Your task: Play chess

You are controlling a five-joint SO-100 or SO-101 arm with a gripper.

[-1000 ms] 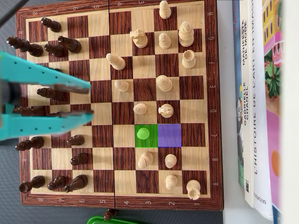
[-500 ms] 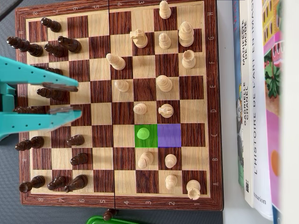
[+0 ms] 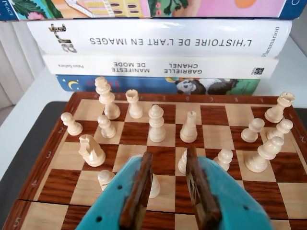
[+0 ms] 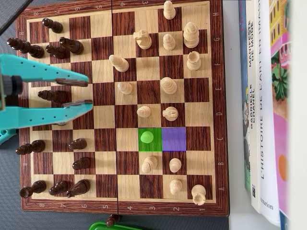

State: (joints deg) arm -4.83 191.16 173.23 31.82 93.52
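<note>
A wooden chessboard [image 4: 120, 207] fills the overhead view, with dark pieces [image 4: 72, 45] at the left and white pieces [image 4: 169, 85] at the right. My teal gripper [image 4: 88, 92] with brown fingers [image 4: 72, 82] hovers open and empty over the dark side, above a dark piece [image 4: 50, 96]. One square is tinted green around a white pawn [image 4: 147, 137]. The square to its right is tinted purple [image 4: 173, 139] and holds no piece. In the wrist view the gripper [image 3: 169, 155] points across the board [image 3: 168, 96] at the white pieces, with a pawn [image 3: 182, 163] half hidden behind its right finger.
A stack of books [image 3: 163, 43] lies flat just beyond the board's far edge; it runs down the right side of the overhead view [image 4: 261, 105]. A green container [image 4: 112, 225] with a dark piece in it sits below the board. A dark mat [image 4: 9, 158] lies under the arm.
</note>
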